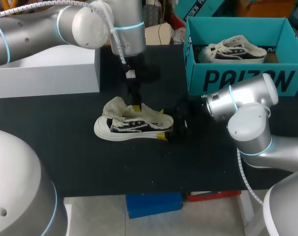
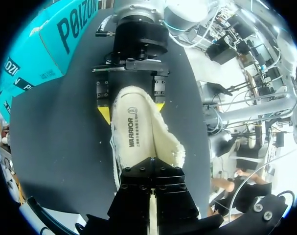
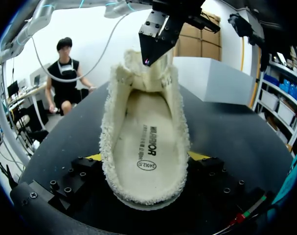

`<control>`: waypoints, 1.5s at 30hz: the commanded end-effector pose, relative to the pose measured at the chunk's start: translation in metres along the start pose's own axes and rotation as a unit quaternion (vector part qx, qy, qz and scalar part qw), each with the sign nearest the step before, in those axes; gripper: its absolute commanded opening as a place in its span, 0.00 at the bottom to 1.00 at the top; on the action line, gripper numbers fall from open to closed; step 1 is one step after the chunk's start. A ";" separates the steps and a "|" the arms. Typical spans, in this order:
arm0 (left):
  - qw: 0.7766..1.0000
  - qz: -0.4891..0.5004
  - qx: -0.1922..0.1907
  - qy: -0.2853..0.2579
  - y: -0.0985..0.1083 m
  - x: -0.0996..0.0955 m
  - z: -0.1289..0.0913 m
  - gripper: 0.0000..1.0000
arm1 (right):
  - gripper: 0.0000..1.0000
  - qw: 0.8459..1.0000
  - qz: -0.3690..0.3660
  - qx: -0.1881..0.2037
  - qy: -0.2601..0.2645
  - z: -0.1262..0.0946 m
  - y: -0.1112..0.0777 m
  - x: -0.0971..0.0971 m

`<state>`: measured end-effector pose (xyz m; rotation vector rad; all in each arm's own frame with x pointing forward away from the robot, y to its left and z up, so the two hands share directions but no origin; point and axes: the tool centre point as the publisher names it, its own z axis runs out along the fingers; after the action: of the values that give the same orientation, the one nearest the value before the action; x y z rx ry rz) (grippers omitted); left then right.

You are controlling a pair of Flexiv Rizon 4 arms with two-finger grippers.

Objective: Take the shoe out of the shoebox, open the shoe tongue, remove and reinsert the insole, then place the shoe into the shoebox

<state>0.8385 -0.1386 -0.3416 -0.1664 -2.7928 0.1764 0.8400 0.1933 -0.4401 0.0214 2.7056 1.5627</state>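
The shoe (image 1: 134, 125) stands on its sole near the middle of the black worktop (image 1: 60, 152), out of the shoebox, with its white rubber toe towards the left arm's side and its heel towards the right arm's. Both wrist views look into its opening, where the pale insole (image 3: 143, 142) sits flat inside, ringed by a fleecy cream lining. At the toe end of the opening the tongue (image 3: 146, 73) is lifted clear of the insole, and the left hand (image 1: 134, 104) comes down on it from above with its fingers pressed together on the fabric — a thin pale strip shows between them in the left wrist view. The right hand (image 3: 147, 157) is at the heel, one yellow tip on either side of the shoe and both touching it, so it is clenched on the heel. The teal shoebox (image 1: 247, 81) stands open at the worktop's far right corner, well apart from this shoe, and a second shoe (image 1: 232, 50) of the same kind lies inside it. A white box (image 1: 50, 73) stands at the far left — beneath the left arm.
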 end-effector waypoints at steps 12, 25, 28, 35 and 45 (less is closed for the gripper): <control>1.000 -0.009 -0.002 0.013 -0.005 -0.006 0.031 0.00 | 0.00 1.000 0.001 0.000 -0.001 0.002 -0.003 -0.002; 1.000 -0.016 -0.001 0.017 -0.007 0.008 0.058 0.00 | 0.00 1.000 0.001 0.000 -0.001 0.002 -0.003 -0.002; 1.000 -0.020 -0.002 0.014 -0.006 0.010 0.061 0.00 | 0.00 1.000 0.001 0.000 -0.001 0.002 -0.003 -0.002; 1.000 -0.028 0.002 0.003 -0.003 0.014 0.071 0.00 | 0.00 1.000 0.001 0.000 -0.001 0.002 -0.003 -0.002; 0.999 -0.043 0.014 0.000 0.001 0.013 0.086 0.00 | 0.00 1.000 0.001 0.000 -0.001 0.002 -0.003 -0.002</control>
<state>0.8018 -0.1468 -0.4115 -0.0454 -2.7870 0.1812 0.8397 0.1934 -0.4403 0.0206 2.7059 1.5626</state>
